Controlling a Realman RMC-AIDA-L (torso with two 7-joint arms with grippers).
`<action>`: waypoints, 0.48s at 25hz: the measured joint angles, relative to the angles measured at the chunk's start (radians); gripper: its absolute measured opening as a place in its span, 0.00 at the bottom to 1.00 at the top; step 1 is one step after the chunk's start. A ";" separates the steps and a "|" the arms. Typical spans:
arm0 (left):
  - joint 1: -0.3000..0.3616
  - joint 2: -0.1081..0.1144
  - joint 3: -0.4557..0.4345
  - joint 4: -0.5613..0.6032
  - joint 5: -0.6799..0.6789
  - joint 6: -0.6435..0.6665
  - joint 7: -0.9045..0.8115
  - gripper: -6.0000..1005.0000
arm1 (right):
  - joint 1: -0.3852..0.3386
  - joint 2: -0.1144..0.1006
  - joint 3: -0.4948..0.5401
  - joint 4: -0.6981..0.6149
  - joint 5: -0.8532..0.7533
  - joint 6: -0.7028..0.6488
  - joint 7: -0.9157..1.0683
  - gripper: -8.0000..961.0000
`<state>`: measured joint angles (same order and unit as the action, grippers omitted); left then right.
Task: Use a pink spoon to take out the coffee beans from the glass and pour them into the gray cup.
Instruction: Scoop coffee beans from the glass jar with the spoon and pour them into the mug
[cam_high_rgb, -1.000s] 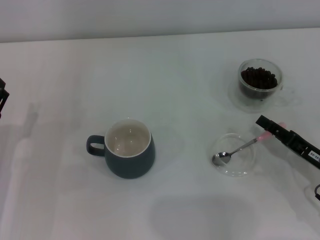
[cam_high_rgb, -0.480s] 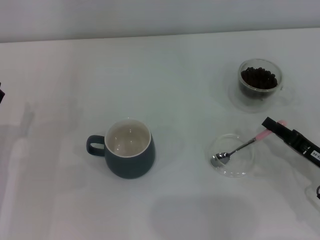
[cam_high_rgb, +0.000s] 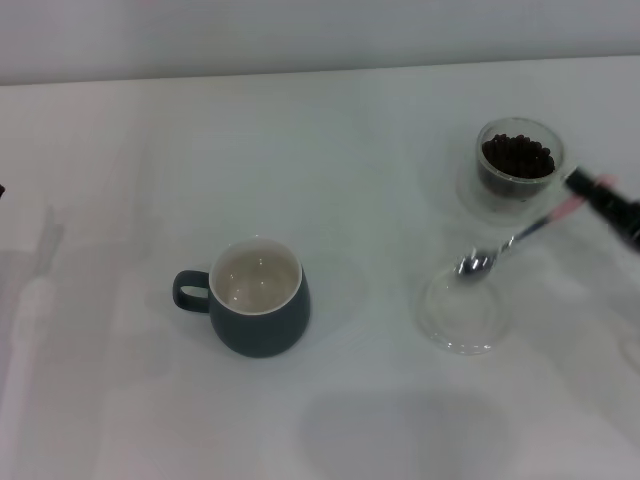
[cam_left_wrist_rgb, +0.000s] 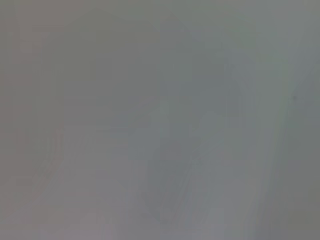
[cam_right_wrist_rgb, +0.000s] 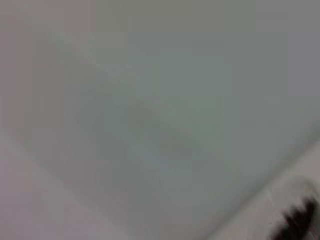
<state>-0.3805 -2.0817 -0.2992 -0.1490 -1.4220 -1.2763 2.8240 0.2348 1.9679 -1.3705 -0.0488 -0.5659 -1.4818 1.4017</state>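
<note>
In the head view my right gripper (cam_high_rgb: 592, 190) comes in from the right edge, shut on the pale pink handle end of the pink spoon (cam_high_rgb: 515, 240). The spoon hangs tilted in the air, its silver bowl low over the far rim of a shallow clear dish (cam_high_rgb: 462, 318). The glass (cam_high_rgb: 520, 160) with the coffee beans (cam_high_rgb: 517, 155) stands at the far right, just beside the gripper. The gray cup (cam_high_rgb: 258, 300) sits left of centre, its cream inside showing no beans and its handle pointing left. My left gripper is out of sight past the left edge.
The white table (cam_high_rgb: 330, 150) runs to a pale wall at the back. Both wrist views are blurred grey; the right wrist view shows only a dark smudge (cam_right_wrist_rgb: 299, 220) in one corner.
My right gripper has lifted the spoon out of the shallow dish and carried it up and back toward the glass. The gray cup and the glass have not moved.
</note>
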 joint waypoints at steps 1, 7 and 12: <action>0.000 0.000 0.000 0.000 0.000 0.000 0.000 0.88 | 0.002 -0.006 0.016 -0.009 0.000 -0.016 0.002 0.17; 0.000 0.001 0.000 0.000 0.000 -0.002 0.000 0.88 | 0.003 -0.021 0.138 -0.149 -0.003 -0.051 -0.041 0.17; 0.000 0.000 0.000 0.005 0.000 -0.003 0.000 0.88 | 0.044 -0.054 0.163 -0.272 -0.008 -0.023 -0.165 0.17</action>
<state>-0.3804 -2.0814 -0.2991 -0.1443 -1.4219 -1.2794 2.8240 0.2786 1.9138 -1.2076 -0.3211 -0.5734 -1.5046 1.2371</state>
